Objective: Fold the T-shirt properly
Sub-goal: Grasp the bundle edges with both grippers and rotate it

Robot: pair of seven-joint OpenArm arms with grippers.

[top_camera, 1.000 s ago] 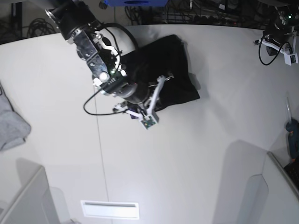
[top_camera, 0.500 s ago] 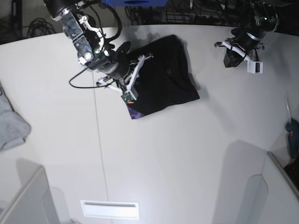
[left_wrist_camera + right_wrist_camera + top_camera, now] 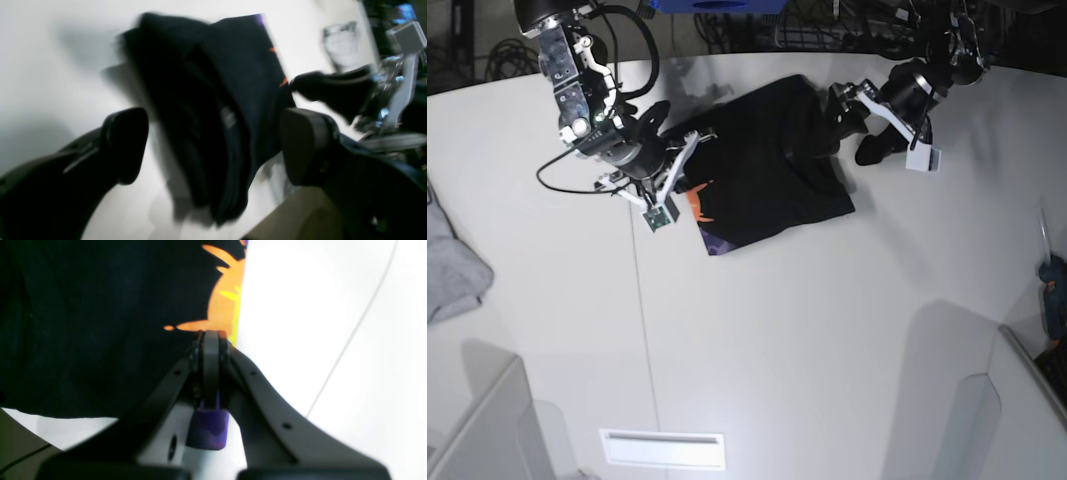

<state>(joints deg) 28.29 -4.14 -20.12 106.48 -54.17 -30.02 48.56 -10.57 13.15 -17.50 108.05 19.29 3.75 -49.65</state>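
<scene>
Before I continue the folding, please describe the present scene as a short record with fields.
garment: black T-shirt, partly folded on the table
print: orange and purple, seen along one edge
left hand: open, above the shirt's side with the folded strip
right hand: shut, over the printed edge; contact with the cloth not certain
other cloth: light grey garment, crumpled at the table's side, away from the shirt
task state: folding not finished

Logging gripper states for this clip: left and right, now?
Left gripper: open, holding nothing, above the black T-shirt.
Right gripper: closed, nothing visible held.
</scene>
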